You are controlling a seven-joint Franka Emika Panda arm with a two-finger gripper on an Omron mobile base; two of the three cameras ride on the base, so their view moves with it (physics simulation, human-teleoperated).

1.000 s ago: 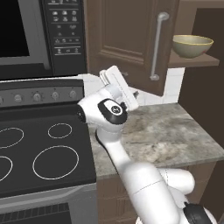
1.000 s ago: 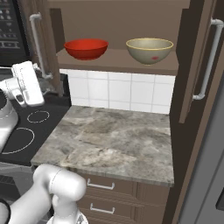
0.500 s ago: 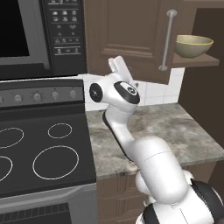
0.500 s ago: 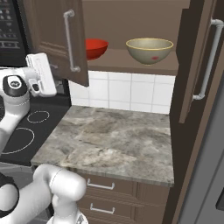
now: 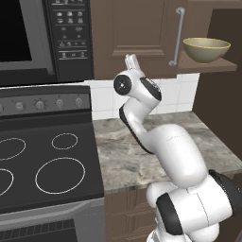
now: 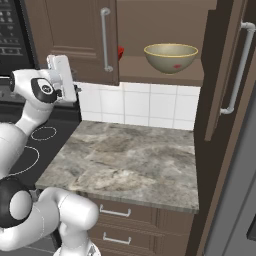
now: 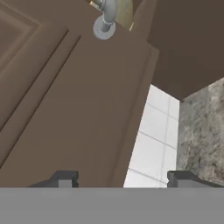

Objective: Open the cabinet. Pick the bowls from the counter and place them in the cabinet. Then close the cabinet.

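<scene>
Both bowls sit on the cabinet shelf [image 6: 165, 75]: tan bowl [image 6: 170, 56] in the open right half, red bowl [image 6: 120, 52] just peeking past the edge of the left door [image 6: 75, 35]. Tabletop [image 6: 130, 162] is bare of bowls. So I judge the step in hand is closing the cabinet.

My end effector [image 7: 118, 178] is right up against the left door's lower panel, below the foot of its bar handle [image 7: 105, 19]. Fingers stand apart, fairly wide, nothing between them. Not gripping the handle.

Left door looks nearly shut in the right base view, so a flat push on the panel should finish it; no grasp needed. Best to press near the free edge by the handle, not the hinge side, and keep the fingertips off the handle foot so they don't snag.

Right door [image 6: 227, 75] hangs wide open. That one needs a longer swing: reach across, get behind its outer face, push steadily. Watch the elbow [image 5: 142, 94] near the tan bowl and the shelf lip.
</scene>
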